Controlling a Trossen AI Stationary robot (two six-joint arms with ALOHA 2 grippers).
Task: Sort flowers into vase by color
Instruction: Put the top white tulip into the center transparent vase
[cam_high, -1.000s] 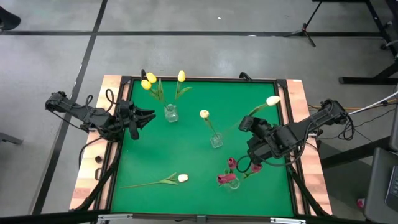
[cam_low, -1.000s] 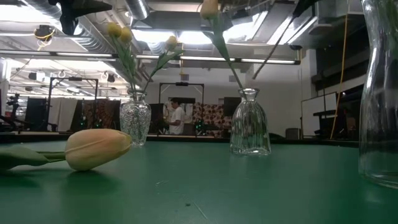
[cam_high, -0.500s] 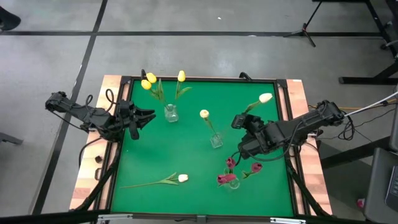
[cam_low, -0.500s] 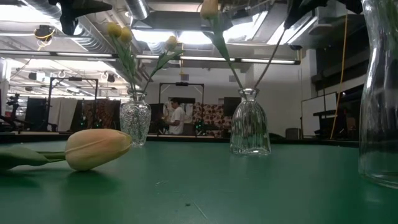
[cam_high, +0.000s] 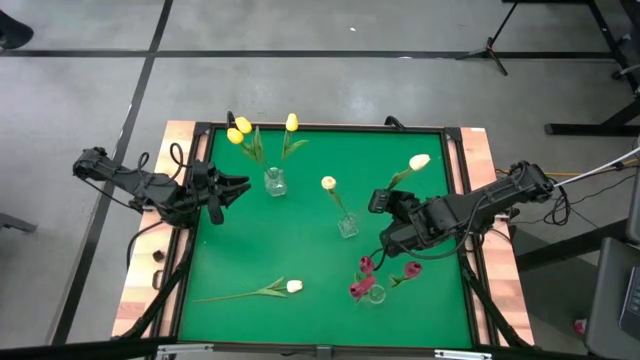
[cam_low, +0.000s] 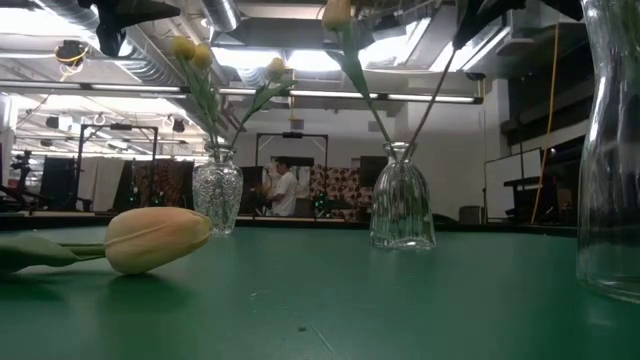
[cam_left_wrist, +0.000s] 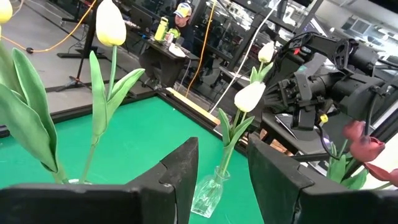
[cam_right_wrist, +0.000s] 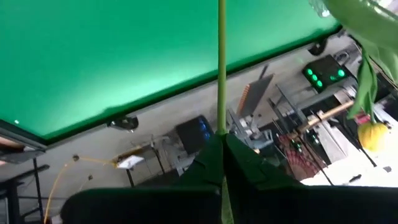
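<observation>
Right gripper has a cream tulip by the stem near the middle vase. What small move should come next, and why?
Probably open the right gripper to let go, as the stem is already in the middle vase's mouth. It is shut on the cream tulip, and that vase already holds another cream one. The left gripper waits open by the yellow vase.

Yellow tulips (cam_high: 240, 130) upright in vase; cream tulip (cam_high: 293, 286) flat on mat (another (cam_high: 419, 162) airborne).
</observation>
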